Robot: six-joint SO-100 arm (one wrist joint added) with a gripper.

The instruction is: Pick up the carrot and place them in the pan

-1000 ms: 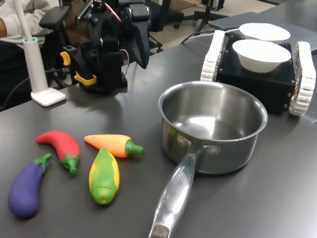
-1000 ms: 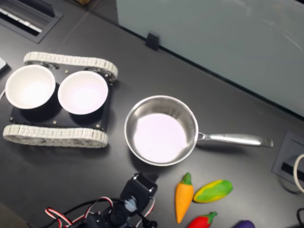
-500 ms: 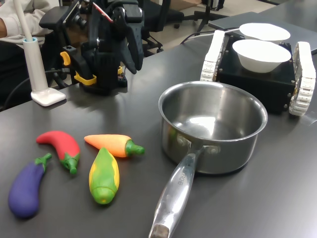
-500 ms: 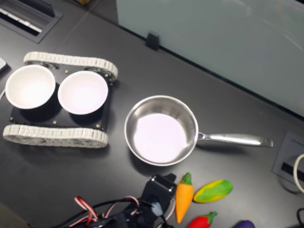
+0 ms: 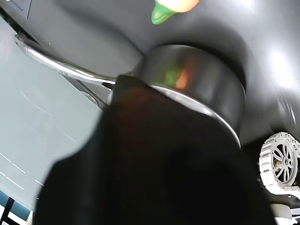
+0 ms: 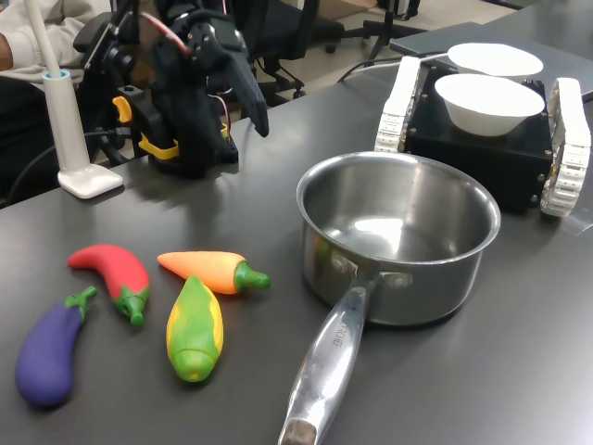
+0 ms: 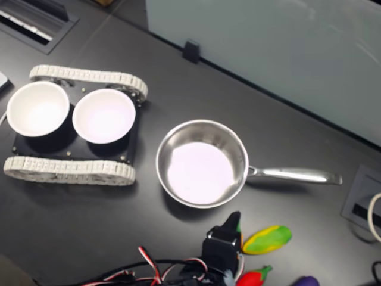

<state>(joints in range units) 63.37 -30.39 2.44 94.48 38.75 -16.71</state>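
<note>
The orange carrot [image 6: 209, 269] with its green stem cap lies on the dark table, left of the pan in the first exterior view. The steel pan [image 6: 398, 232] stands empty, its long handle [image 6: 329, 362] pointing toward the camera. My black gripper [image 6: 261, 125] hangs in the air beyond the carrot, its jaws apart with nothing between them. In the second exterior view the gripper [image 7: 233, 218] covers the carrot, just below the pan [image 7: 202, 164]. The wrist view shows the carrot's green end [image 5: 161, 13] beyond the pan's wall [image 5: 197, 75]; a dark finger [image 5: 154, 159] fills the foreground.
A red chili [image 6: 116, 273], a yellow-green corn [image 6: 195, 326] and a purple eggplant [image 6: 48, 352] lie beside the carrot. Two white bowls [image 6: 486, 100] sit on a black tracked base behind the pan. A white stand [image 6: 74, 139] and the arm's base [image 6: 185, 130] are at the back left.
The arm has swung right in the second exterior view, from beside the pan's near edge to over the carrot. The toys and pan have not moved.
</note>
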